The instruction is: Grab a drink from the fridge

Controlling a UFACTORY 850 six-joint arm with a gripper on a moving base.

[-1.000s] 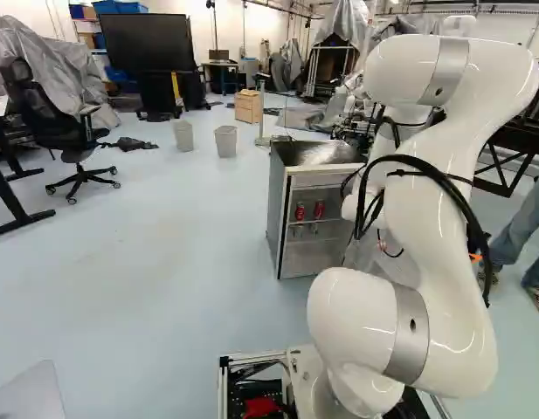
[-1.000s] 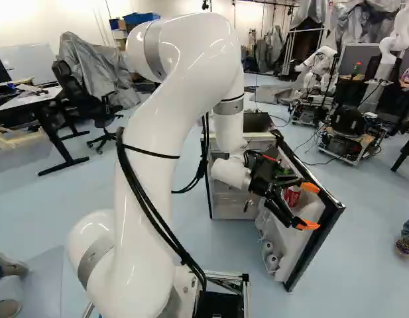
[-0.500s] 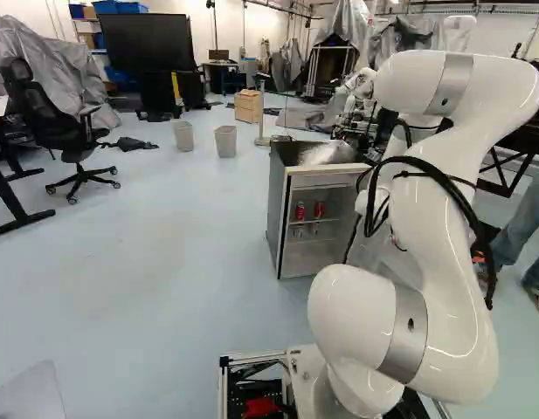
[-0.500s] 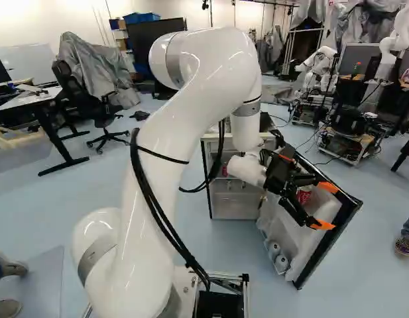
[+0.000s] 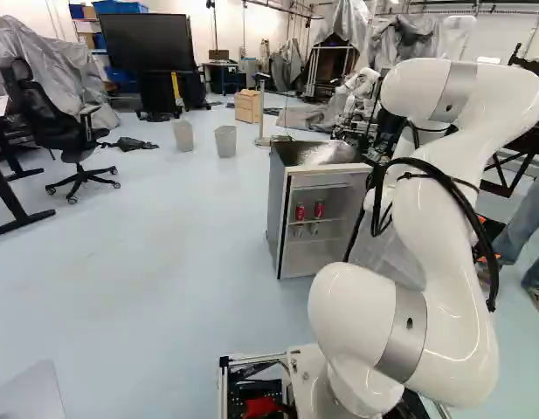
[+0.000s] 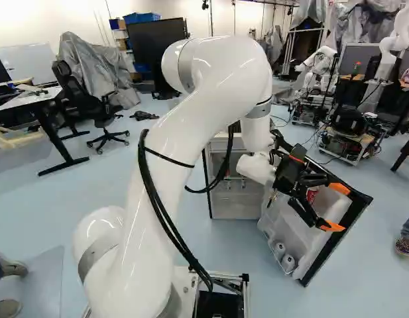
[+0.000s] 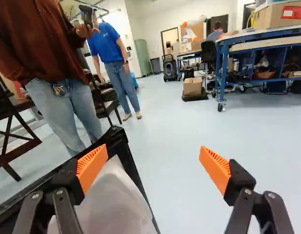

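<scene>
Fingers [image 7: 93, 163] with ridged orange pads stand wide apart on the black gripper [image 6: 337, 207], right of centre in the right base view. In the wrist view, one of them overlaps the black-framed, white-lined door [image 6: 340, 240], which hangs open. The grey-sided fridge [image 5: 276, 209] stands right of centre in the left base view, two red drink cans [image 5: 300, 211] side by side inside. Another red can [image 6: 311, 196] shows at the door, partly hidden by the gripper.
</scene>
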